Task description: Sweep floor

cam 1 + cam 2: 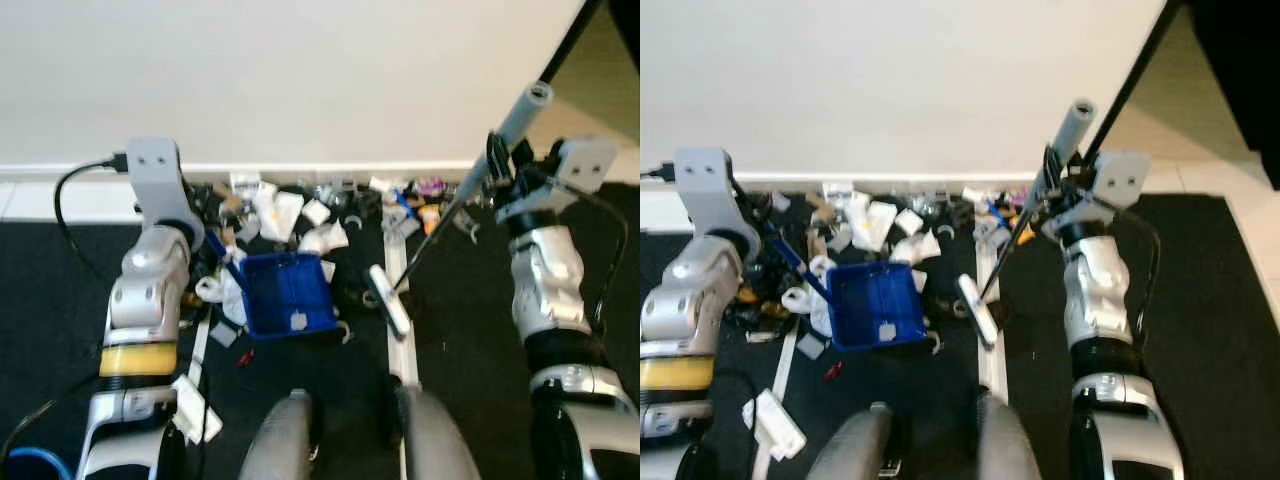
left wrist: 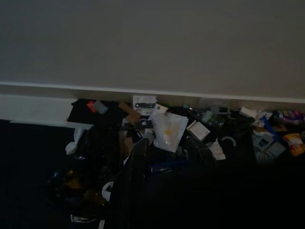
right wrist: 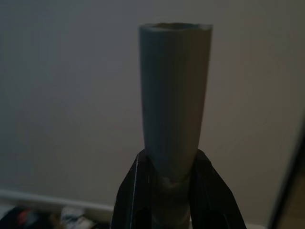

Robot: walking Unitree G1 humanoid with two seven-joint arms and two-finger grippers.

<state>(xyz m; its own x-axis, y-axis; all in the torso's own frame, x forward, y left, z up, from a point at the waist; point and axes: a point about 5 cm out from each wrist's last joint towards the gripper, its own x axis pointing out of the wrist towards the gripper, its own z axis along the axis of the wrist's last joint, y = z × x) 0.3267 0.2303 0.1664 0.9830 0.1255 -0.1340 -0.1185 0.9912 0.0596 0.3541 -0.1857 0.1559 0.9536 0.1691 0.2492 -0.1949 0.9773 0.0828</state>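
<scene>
Right gripper [image 3: 172, 191] fingers clamped on grey broom handle [image 1: 520, 115], head [image 1: 388, 298] angled down toward blue dustpan [image 1: 288, 293] – left gripper [image 1: 212, 243] holds pan's handle, fingers can't tell – pan tilted at litter pile [image 1: 300, 215] along the wall, ready to catch it

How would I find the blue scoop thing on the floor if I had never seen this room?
Look along the white wall to the heap of litter at its foot, on the dark floor. The dustpan sits at the near edge of that heap, just left of the broom head. It is the only bright blue, box-shaped thing among pale paper scraps.
</scene>
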